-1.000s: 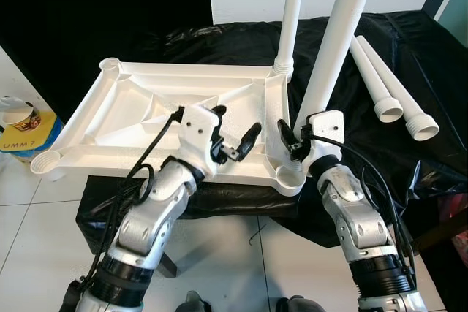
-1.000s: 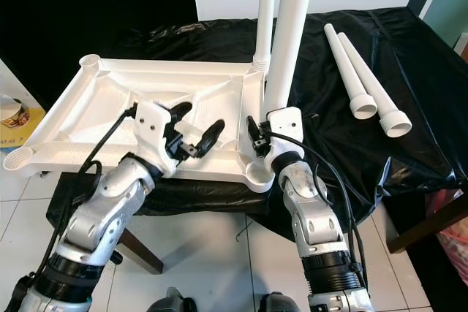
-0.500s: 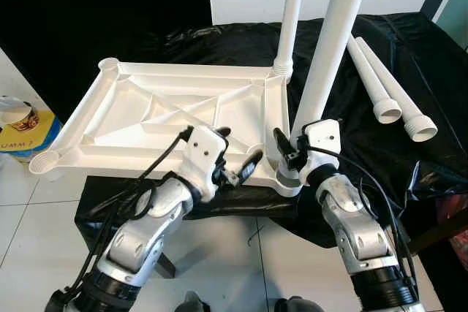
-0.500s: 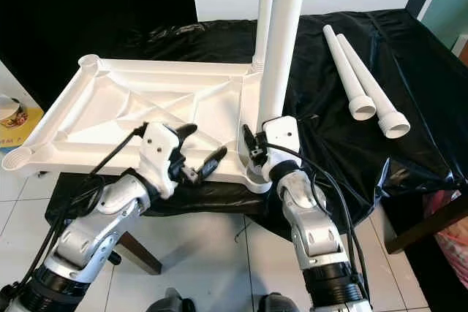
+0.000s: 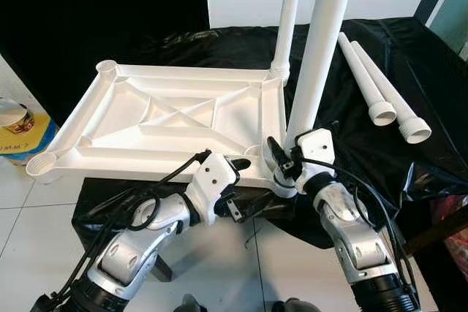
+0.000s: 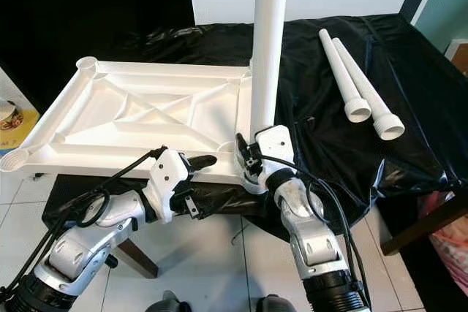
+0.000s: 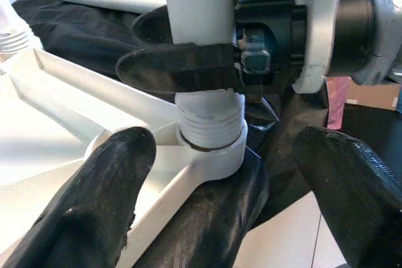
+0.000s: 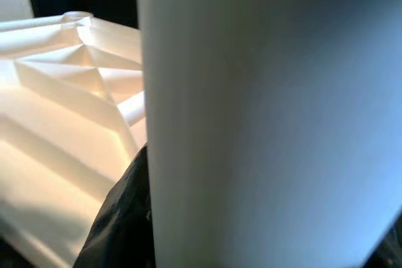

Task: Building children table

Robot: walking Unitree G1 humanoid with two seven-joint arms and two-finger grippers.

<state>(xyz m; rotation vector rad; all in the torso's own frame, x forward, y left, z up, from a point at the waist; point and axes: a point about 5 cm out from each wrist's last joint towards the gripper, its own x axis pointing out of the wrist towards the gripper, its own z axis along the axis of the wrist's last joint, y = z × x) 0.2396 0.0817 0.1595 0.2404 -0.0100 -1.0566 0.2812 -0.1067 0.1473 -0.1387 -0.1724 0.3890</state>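
Over the last second the left gripper point(image 5: 245, 193) has dropped from above the tabletop point(image 5: 131, 122) to its near edge, lower centre of the left eye view, while the right gripper point(image 5: 278, 162) has stayed at about the same height, and its leg's threaded foot sits in the near right corner socket point(image 7: 210, 155). I judge that this leg is now entered and wants screwing home, with the left gripper free to steady the top.

Going left to right: a tub point(image 5: 14, 118) sits on a yellow box at the left edge of the frame. The tabletop lies upside down, ribs up, across the left and centre on the black cloth point(image 5: 380, 158). The left gripper stands wide open and holds nothing; in its wrist view the two fingers point(image 7: 94, 199) are spread either side of the socket, apart from it. The far leg point(image 5: 289, 12) stands upright in the far right corner, upper centre. Just right of it, the right gripper's fingers are closed round the near leg right above its thread, so that grip looks firm. Two spare legs point(image 5: 376, 82) lie side by side on the cloth at upper right, well apart from the tabletop, not yet fitted.
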